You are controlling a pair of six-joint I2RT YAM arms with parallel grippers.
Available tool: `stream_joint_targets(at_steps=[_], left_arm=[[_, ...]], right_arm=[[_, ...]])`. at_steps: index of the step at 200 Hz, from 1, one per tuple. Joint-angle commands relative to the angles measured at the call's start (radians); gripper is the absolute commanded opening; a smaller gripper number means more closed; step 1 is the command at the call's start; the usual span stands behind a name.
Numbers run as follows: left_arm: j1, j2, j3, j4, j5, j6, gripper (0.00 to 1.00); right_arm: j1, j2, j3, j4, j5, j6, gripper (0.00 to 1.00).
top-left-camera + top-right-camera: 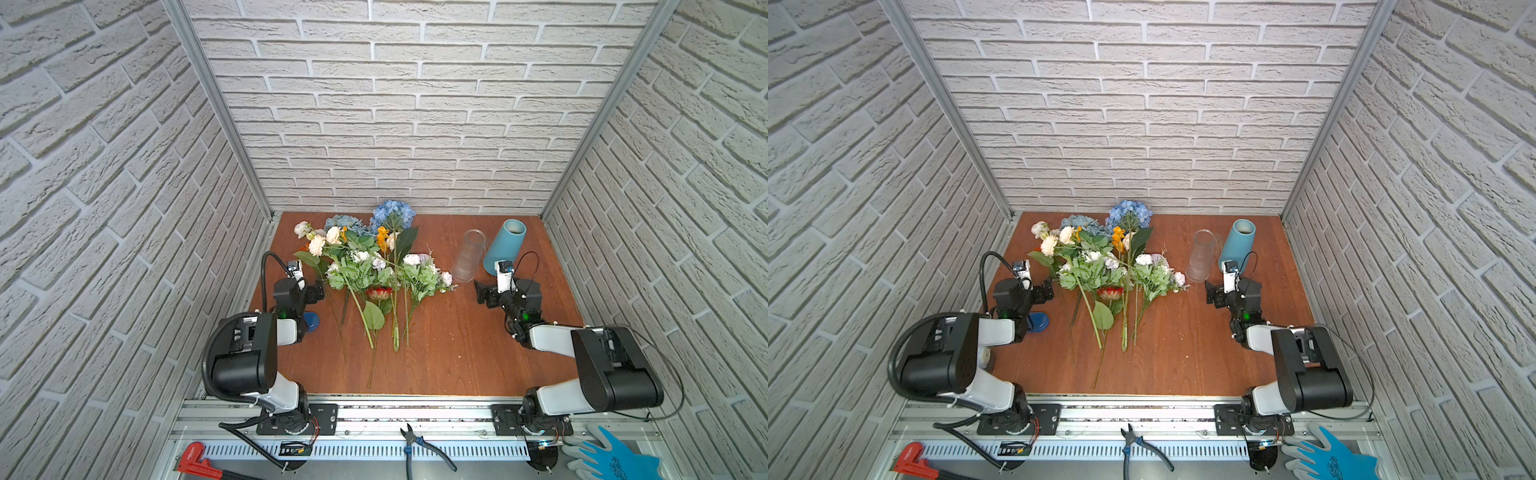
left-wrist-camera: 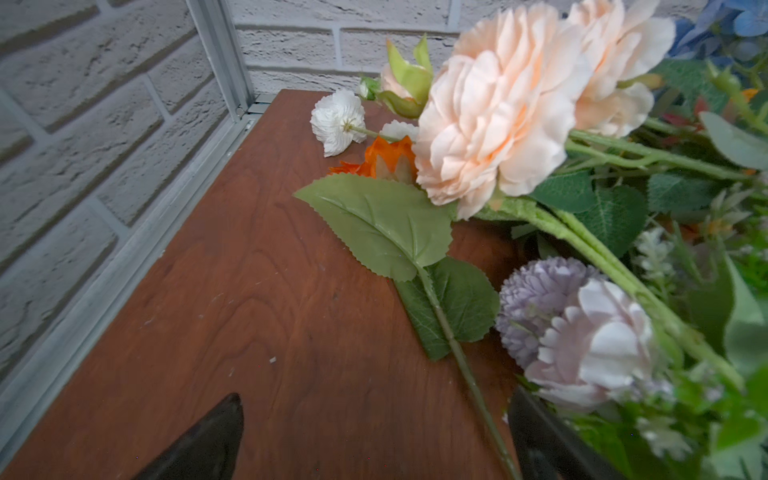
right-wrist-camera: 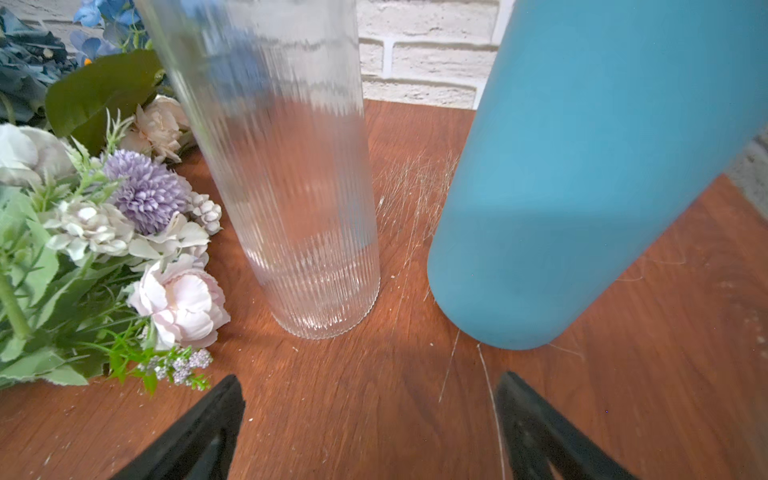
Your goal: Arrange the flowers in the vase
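progress: we see no stem in glass vase (image 1: 468,257) or blue vase (image 1: 505,247) | flowers (image 1: 365,266) all heaped on counter (image 1: 457,353), left | left hand (image 2: 376,419) wide, empty | right hand (image 3: 370,399) wide, empty

On my table (image 1: 449,357) the flowers (image 1: 365,266) lie at eleven o'clock. A first vase (image 1: 468,257) stands at one o'clock, a second vase (image 1: 505,247) just beside it, at its three o'clock.

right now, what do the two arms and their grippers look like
Both arms pair black boxy joint housings with white links. The left arm carries a thick corrugated black hose, while the right arm has only a thin black cable. The left gripper and right gripper have black tapered fingers.
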Motion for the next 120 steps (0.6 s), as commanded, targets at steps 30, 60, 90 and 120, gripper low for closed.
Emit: stream_joint_targets(at_steps=[30,60,90,120], left_arm=[[-0.126,-0.226,0.149,-0.291,-0.245,-0.025,0.98],[-0.207,-0.252,0.240,-0.363,-0.260,-0.111,0.98],[-0.319,-0.213,0.328,-0.433,-0.263,-0.186,0.98],[-0.454,-0.148,0.364,-0.413,-0.230,-0.236,0.98]], right_arm=[[0.030,-0.246,0.060,-0.321,0.208,0.067,0.91],[0.084,-0.357,0.135,-0.565,0.238,0.101,0.91],[0.151,-0.393,0.268,-0.756,0.236,0.167,0.88],[0.167,-0.315,0.414,-0.808,0.180,0.233,0.89]])
